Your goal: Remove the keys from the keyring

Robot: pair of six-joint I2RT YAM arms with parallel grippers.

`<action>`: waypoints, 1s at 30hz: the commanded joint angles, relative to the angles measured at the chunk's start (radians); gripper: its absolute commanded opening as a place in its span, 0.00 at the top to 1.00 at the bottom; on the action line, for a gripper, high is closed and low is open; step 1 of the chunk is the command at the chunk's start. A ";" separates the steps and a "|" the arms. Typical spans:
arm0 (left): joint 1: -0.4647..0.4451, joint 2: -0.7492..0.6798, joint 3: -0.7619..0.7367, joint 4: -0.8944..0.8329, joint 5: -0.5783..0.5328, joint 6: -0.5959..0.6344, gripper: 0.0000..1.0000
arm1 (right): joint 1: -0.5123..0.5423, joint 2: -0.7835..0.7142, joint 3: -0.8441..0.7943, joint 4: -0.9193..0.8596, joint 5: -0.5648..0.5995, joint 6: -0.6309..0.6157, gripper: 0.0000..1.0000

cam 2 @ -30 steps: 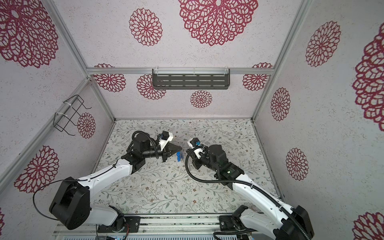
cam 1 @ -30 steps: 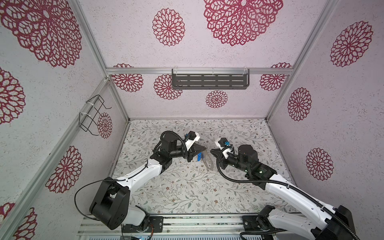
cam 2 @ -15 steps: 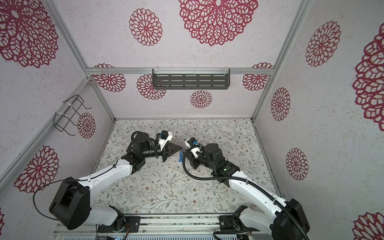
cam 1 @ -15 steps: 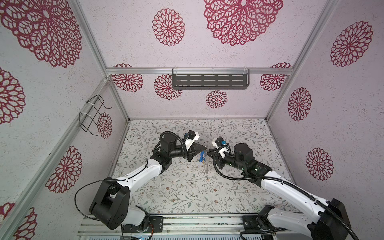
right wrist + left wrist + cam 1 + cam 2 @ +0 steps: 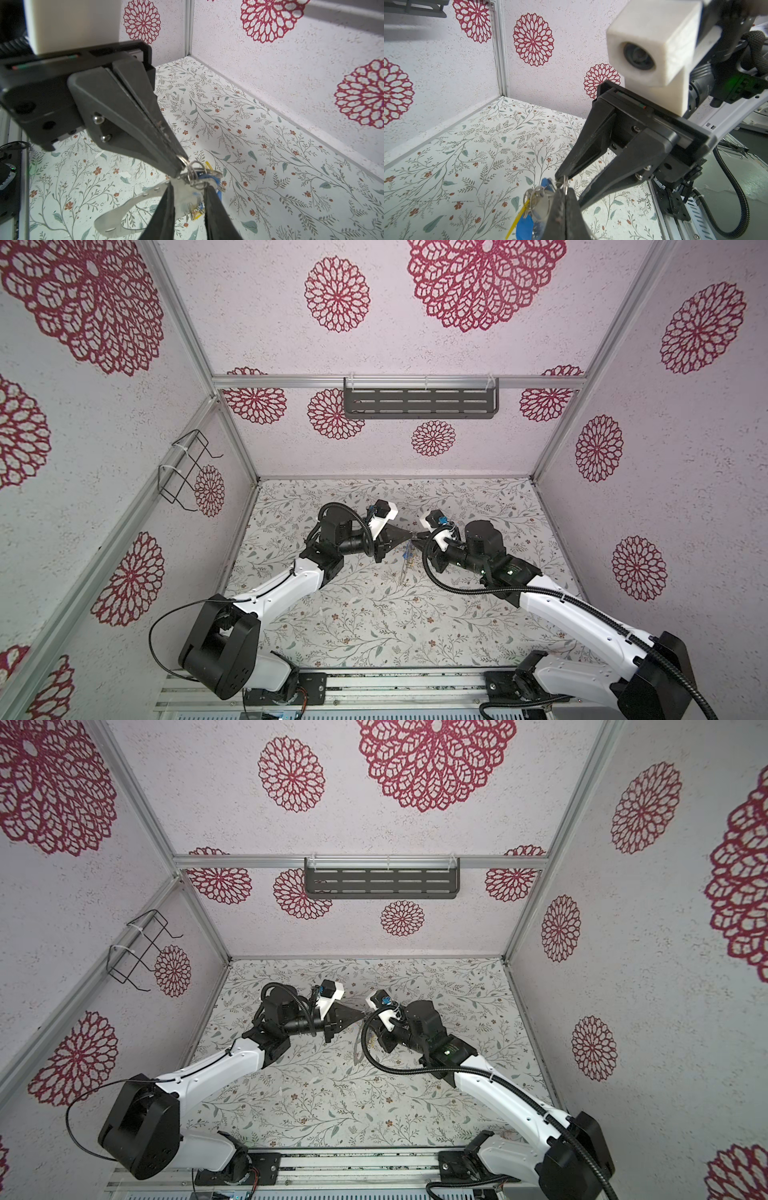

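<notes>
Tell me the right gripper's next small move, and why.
Probably close the right gripper: its open fingers straddle the keyring band and the keys, while the left gripper is shut on a small metal loop. A second hold seems needed before anything slides off.

two grippers meet tip to tip over a floral floor

in a top view the left gripper [image 5: 360, 1016], its black fingers drawn together to a point, meets the right gripper [image 5: 370, 1020] near the middle of the floral floor [image 5: 332, 1094]. a black cable [image 5: 395, 1071] loops across and hides most of the right one's fingers. just below the tips hangs the thin grey keyring [image 5: 357, 1050], seen edge-on, with the keys [image 5: 359, 1031] a barely resolved cluster at its upper end. a dark slotted shelf [image 5: 380, 882] sits on the back wall and a wire basket [image 5: 139, 950] on the left wall.
</notes>
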 commanded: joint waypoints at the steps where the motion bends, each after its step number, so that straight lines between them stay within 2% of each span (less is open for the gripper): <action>1: 0.008 -0.036 -0.004 0.026 0.017 0.012 1.00 | -0.001 -0.070 -0.006 -0.007 0.040 -0.024 0.72; 6: 0.007 -0.023 0.009 0.023 0.023 0.008 1.00 | -0.001 -0.112 -0.029 -0.006 0.052 -0.030 0.71; 16: 0.008 -0.018 0.015 0.029 0.030 -0.008 1.00 | -0.001 -0.021 0.032 -0.003 0.024 -0.060 0.65; 30: 0.007 -0.024 0.014 0.024 0.039 -0.012 1.00 | -0.001 0.028 0.082 -0.006 0.034 -0.089 0.65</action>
